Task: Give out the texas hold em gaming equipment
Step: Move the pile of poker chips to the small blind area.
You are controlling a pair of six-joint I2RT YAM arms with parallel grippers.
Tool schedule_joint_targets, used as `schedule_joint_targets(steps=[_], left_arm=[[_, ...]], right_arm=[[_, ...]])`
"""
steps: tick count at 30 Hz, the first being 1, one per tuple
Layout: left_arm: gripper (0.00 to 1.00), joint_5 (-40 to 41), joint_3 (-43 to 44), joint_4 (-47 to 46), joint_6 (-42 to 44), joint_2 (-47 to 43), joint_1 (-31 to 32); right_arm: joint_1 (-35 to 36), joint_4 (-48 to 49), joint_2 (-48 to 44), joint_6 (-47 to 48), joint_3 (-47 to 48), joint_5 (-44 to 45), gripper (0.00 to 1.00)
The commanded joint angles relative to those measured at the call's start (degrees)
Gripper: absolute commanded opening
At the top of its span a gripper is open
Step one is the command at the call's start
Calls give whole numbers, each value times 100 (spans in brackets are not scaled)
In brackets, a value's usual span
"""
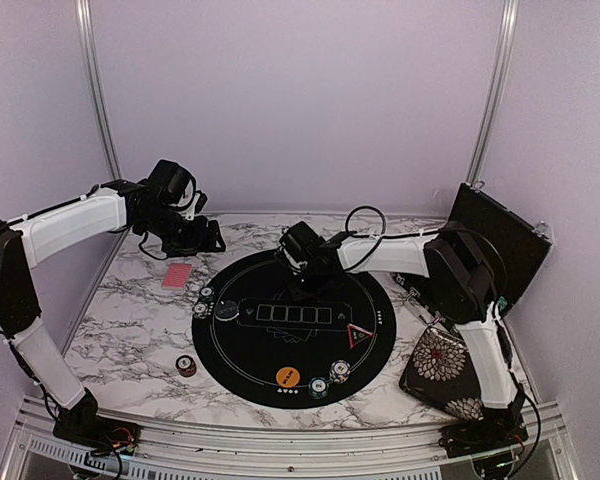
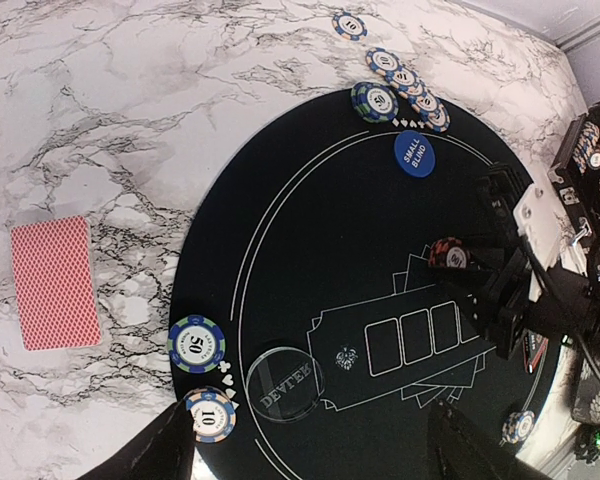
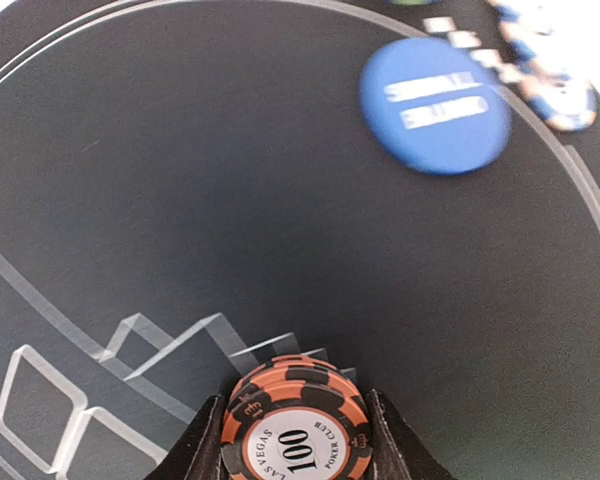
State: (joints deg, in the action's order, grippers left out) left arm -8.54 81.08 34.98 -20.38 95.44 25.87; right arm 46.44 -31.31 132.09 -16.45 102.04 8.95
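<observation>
My right gripper [image 1: 306, 268] hovers over the back of the round black mat [image 1: 280, 345], shut on a small stack of orange-and-black 100 chips [image 3: 298, 410]; this stack also shows in the left wrist view [image 2: 448, 254]. My left gripper [image 1: 194, 236] is open and empty, high over the table's back left. A pink-red-backed card [image 1: 177, 275] lies on the marble beside the mat. A 50 chip [image 2: 196, 344], a 10 chip [image 2: 211, 413] and a clear dealer disc [image 2: 284, 383] sit at the mat's edge. A blue small-blind disc [image 2: 414, 154] lies near a row of chips [image 2: 410, 85].
A red-edged triangle [image 1: 357, 335], an orange disc [image 1: 288, 377] and two chip stacks [image 1: 329, 380] sit on the mat's near right. One stack of chips stands on the marble at front left. A floral pouch [image 1: 442, 365] and an open black case [image 1: 500, 245] stand at the right.
</observation>
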Motion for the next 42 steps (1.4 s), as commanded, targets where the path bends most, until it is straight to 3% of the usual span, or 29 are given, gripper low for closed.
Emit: schedule_joint_targets(steps=[1, 17, 42], left_arm=[[81, -21, 91, -70, 3, 16, -25], [81, -49, 213, -69, 26, 200, -25], [81, -77, 257, -71, 29, 334, -29]], right_arm=[[-483, -305, 124, 208, -175, 392, 33], [-1387, -210, 768, 686, 598, 345, 33], [-1236, -293, 109, 577, 571, 123, 33]])
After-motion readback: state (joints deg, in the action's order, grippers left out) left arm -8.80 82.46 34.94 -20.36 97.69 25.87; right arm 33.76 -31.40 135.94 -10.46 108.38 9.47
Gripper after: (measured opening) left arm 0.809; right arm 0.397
